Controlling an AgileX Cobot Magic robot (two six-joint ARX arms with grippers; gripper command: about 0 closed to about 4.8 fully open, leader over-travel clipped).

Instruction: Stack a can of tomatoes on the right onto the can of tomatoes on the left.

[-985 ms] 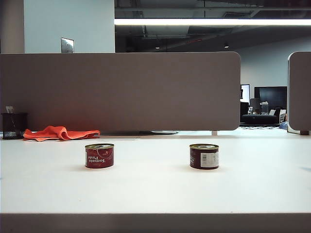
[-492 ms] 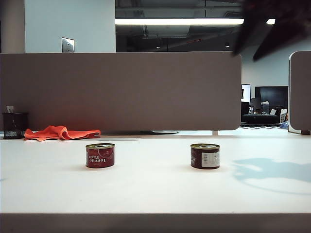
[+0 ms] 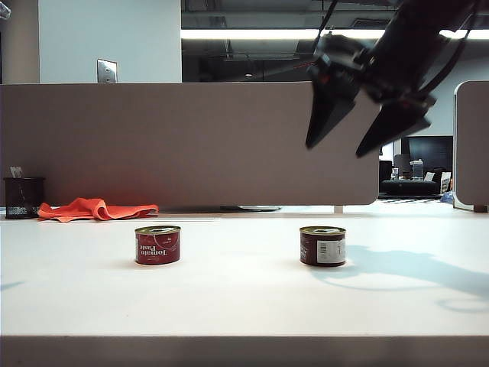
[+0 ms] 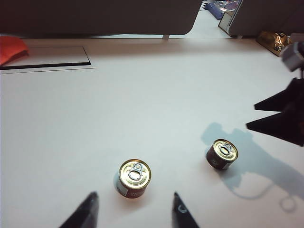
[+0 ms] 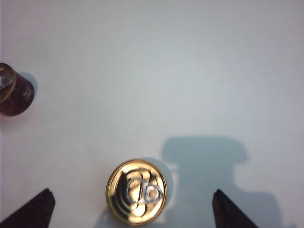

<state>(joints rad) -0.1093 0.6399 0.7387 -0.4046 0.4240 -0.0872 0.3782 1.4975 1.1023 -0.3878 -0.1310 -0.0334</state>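
Right end effector (image 3: 368,147) hung wide open, empty, above upright dark-red gold-lidded right tomato can (image 3: 322,245); left end effector (image 4: 135,209) open, empty, off to the left of left red can (image 3: 157,245) mid-desk (image 3: 244,306).

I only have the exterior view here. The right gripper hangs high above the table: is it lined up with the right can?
Observer: From the right wrist view, the right can appears centred between the right gripper's open fingers.
Operator: And the left gripper?
Observer: The left wrist view shows the left gripper open, hovering clear of the left can.
Operator: Is that can's top free?
Observer: Yes, its pull-tab lid is bare.
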